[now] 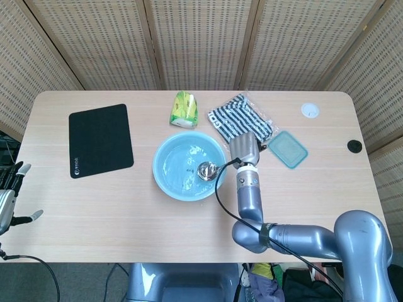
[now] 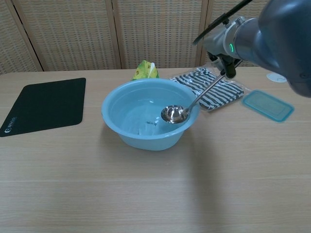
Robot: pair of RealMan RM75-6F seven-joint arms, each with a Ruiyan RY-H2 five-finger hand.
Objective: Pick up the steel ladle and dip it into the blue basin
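We see our right robot hand (image 1: 244,150) above the right rim of the blue basin (image 1: 165,179), closed around the upper end of the steel ladle (image 2: 194,104), which it holds by the handle. The handle slants down and to the left from that grip, and the ladle's round, shiny bowl hangs just inside the basin near its right wall, raised off the bottom in the chest view. The basin is smooth, round plastic, pale blue with a rolled rim, and stands near the middle of the light wood-grain worktop (image 1: 126,214). Our left robot hand (image 1: 9,192) shows only at the far left edge of the head view, off the worktop, fingers apart and holding nothing. Behind the basin lies a green and yellow packet (image 1: 184,109), and to its right a black-and-white striped cloth in a clear bag (image 1: 239,121). Just beside that sits a flat teal lid (image 1: 288,149) with rounded corners. A matte black rectangular mat (image 1: 100,139) lies at the left, and a small white disc (image 1: 309,111) sits near the far right corner.
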